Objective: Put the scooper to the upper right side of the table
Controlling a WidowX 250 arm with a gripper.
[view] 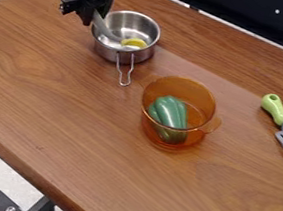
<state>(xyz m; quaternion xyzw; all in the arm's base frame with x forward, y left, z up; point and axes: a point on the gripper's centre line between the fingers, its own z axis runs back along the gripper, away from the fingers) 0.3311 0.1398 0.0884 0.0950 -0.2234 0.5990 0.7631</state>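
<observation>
My claw (88, 17) is near the upper left of the bench (68, 116), beside the rim of the small metal saucepan (105, 51). I take the scooper (105, 27) to be the grey utensil that slants down from beside my claw into that pan, its lower end next to a yellow piece (135, 42). Whether I am clamped on it or only beside it, I cannot tell: the dark parts of my claw run together where the utensil meets them.

As for the task, I count nothing of the placing as done. The scooper is within the pan's rim, on the left half of the bench, and its goal is at the upper right. I judge that I am at the grasp, or just about to lift. What is left is to make the hold sure, raise the utensil clear of the rim, carry it across and lay it down at the upper right.

Over on the right lies a slotted turner (282, 120) with a green handle; I would set the scooper down apart from it. The clear orange pot (203, 120), with a green bell pepper (170, 111) in it, stands nearer the middle. The likeliest trouble, I think, is the utensil catching the rim and dragging the light pan along.
</observation>
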